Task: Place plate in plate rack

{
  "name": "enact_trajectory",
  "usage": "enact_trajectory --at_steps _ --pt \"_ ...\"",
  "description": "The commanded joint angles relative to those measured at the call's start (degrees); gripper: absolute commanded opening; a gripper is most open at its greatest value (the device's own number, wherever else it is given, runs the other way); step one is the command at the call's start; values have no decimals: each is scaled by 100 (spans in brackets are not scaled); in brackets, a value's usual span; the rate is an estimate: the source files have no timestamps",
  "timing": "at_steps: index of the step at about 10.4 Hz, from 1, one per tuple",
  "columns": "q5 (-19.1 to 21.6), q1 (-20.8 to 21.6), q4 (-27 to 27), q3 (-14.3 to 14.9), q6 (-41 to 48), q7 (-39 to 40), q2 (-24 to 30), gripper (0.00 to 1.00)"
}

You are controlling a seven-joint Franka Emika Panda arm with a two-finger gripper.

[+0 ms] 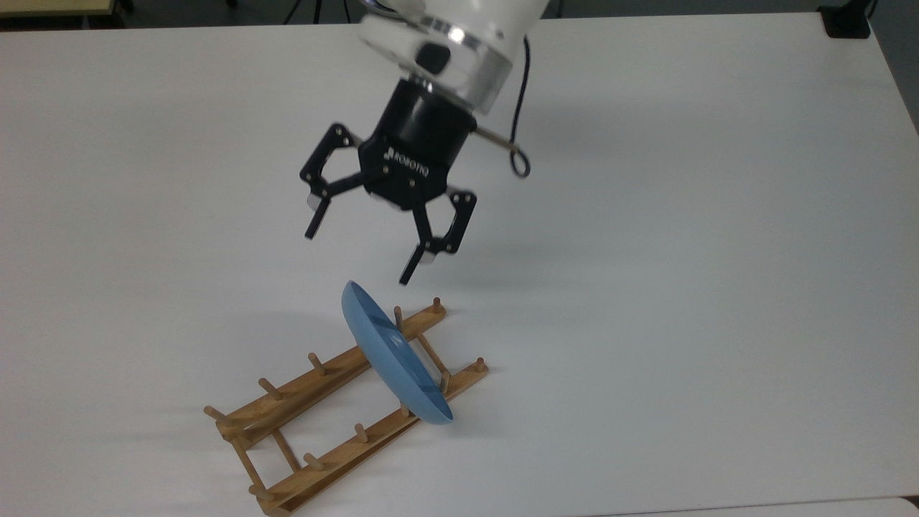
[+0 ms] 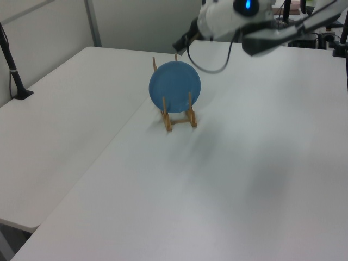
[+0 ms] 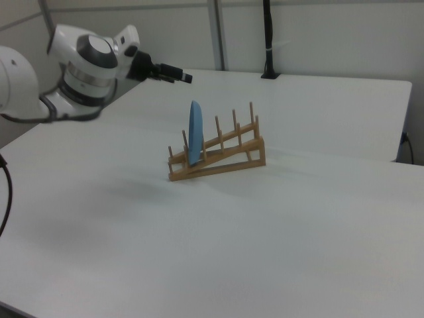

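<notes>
Top view: arm angled down, fingers (image 1: 359, 252) spread wide, empty, above plate (image 1: 393, 355) upright in plate rack (image 1: 330, 413).

One plate (image 1: 391, 355); one plate rack (image 1: 316, 416), two rails; one table (image 1: 682, 251); one pincer (image 1: 359, 248).

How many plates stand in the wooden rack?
1: the light-blue plate stands on edge between pegs near one end of the plate rack, apart from the open gripper above it.
</notes>
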State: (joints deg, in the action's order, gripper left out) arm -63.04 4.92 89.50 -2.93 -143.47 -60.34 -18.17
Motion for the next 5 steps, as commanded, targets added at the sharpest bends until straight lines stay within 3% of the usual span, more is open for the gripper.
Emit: enact_trajectory --at_steps 1,5 --pt "2699 -132 147 -173 587 767 699 100" --pt "5356 -141 146 -103 3205 1102 1631 100"
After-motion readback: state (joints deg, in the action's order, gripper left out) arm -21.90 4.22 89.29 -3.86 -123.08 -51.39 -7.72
